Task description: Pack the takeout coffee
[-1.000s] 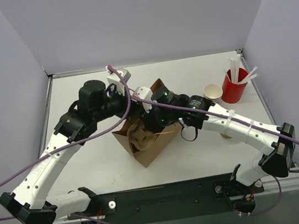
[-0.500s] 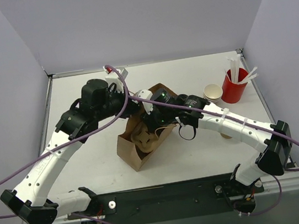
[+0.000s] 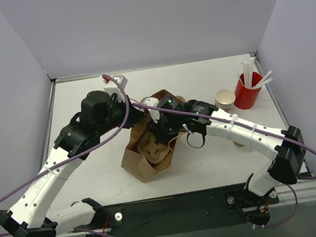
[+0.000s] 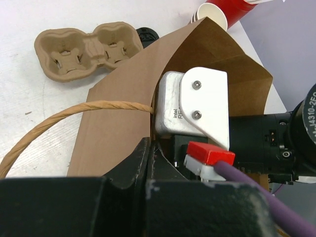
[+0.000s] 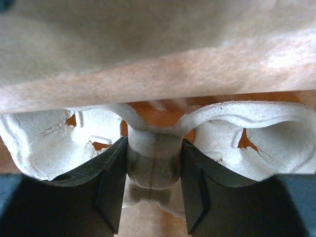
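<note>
My left fingers [image 4: 138,165] are pinched together on the rim of the paper bag [image 4: 123,108], which sits mid-surface. My right fingers [image 5: 111,185] clamp the centre ridge of a pulp cup carrier [image 5: 247,128] inside the bag. The takeout coffee [image 4: 146,34] stands outside on the surface, with only its black lid showing past the bag's edge.

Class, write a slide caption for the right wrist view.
Right gripper clamps the centre ridge of a pulp cup carrier inside the paper bag.
</note>
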